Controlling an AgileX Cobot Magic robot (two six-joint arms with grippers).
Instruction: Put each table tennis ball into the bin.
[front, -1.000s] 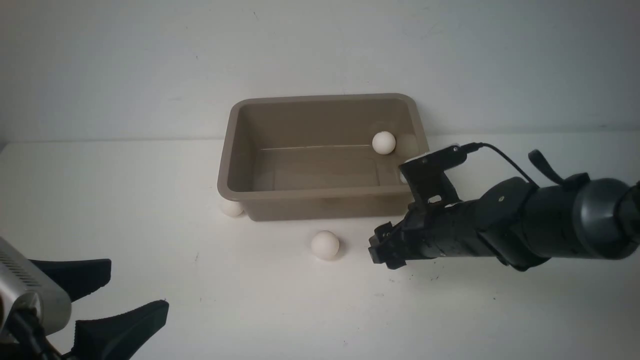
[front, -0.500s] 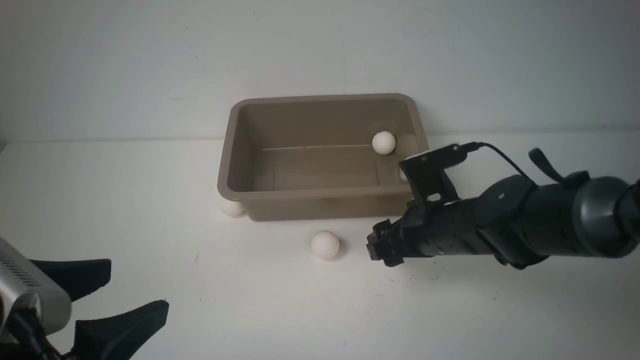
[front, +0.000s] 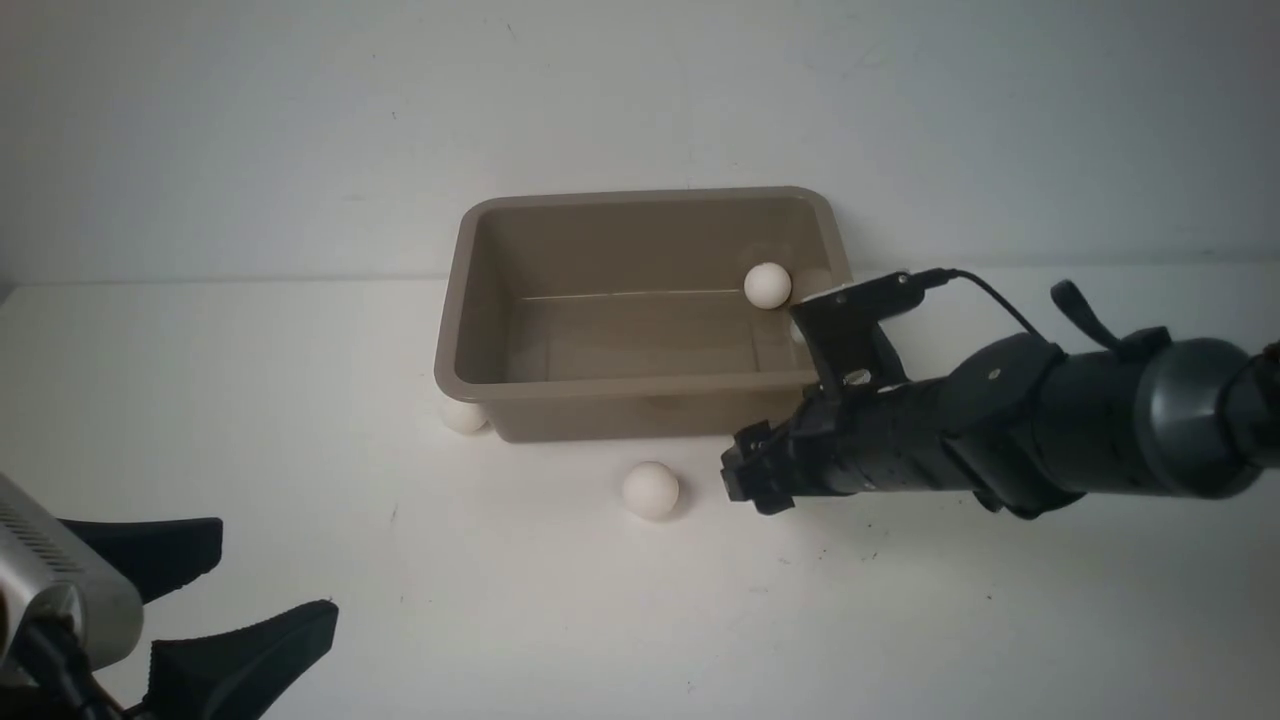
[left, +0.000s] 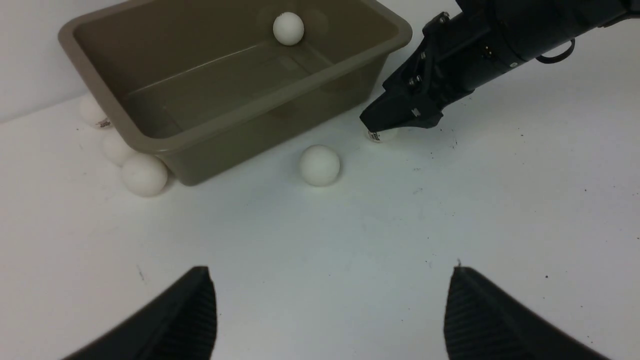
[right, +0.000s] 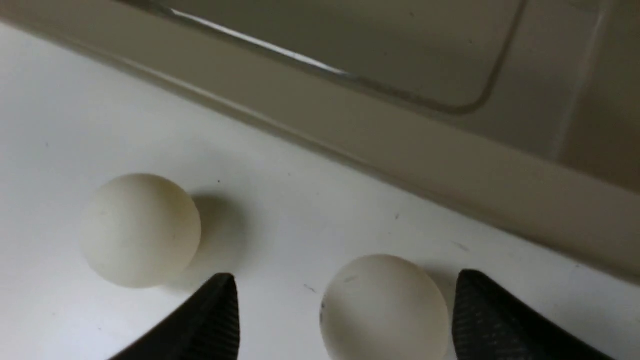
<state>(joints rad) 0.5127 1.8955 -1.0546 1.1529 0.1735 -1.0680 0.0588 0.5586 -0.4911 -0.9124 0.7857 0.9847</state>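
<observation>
The grey-brown bin (front: 620, 388) stands at the middle of the table, with one table tennis ball (front: 767, 285) inside by its far right corner. In front of the bin another ball (front: 650, 490) lies loose. My right gripper (front: 745, 482) is low on the table just right of that ball. The right wrist view shows this gripper (right: 345, 280) open, with a ball (right: 385, 305) between the fingers, close to one and apart from the other. Three more balls (left: 145, 175) lie at the bin's left end. My left gripper (left: 330, 270) is open and empty, near the front left.
The bin's front wall (right: 400, 145) runs close behind the right gripper. A white wall rises right behind the bin. The right arm (front: 1050, 430) stretches low across the right half of the table.
The right arm has crept left and slightly toward the bin, bringing the gripper nearer the loose ball. The left gripper and the balls have not moved.
</observation>
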